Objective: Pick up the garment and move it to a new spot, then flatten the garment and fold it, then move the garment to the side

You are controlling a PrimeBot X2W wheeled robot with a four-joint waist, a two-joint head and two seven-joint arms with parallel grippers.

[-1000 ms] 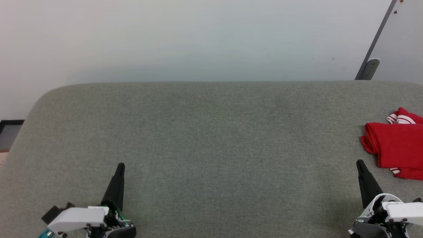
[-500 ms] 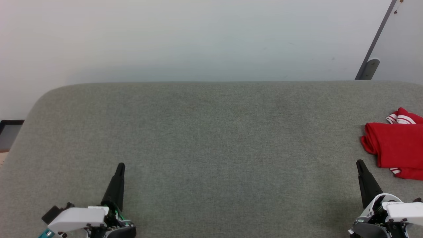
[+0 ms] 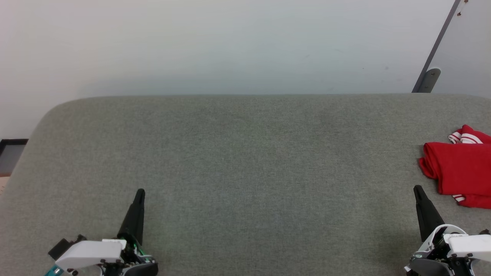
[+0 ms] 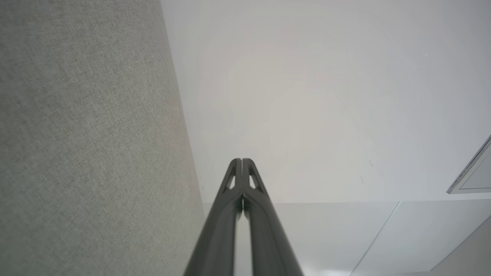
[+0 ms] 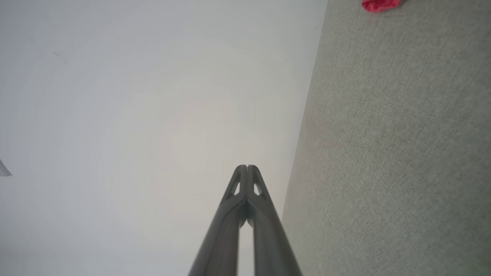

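The garment (image 3: 460,166) is bright red with white stripe trim and lies folded on the grey fabric surface (image 3: 245,161) at the far right, cut off by the head view's edge. A striped red-and-white part (image 3: 466,136) pokes out behind it. My right gripper (image 3: 417,188) is shut and empty at the lower right, its tip a short way left of and below the garment, apart from it. My left gripper (image 3: 140,191) is shut and empty at the lower left. The wrist views show each pair of fingers pressed together: left gripper (image 4: 242,160), right gripper (image 5: 247,166). A scrap of red cloth (image 5: 379,4) sits at the right wrist view's top edge.
The grey surface has a rounded far-left corner (image 3: 57,111) and ends against a pale wall (image 3: 230,46). A grey metal bar (image 3: 433,65) leans at the upper right. A dark box (image 3: 9,153) sits off the surface's left side.
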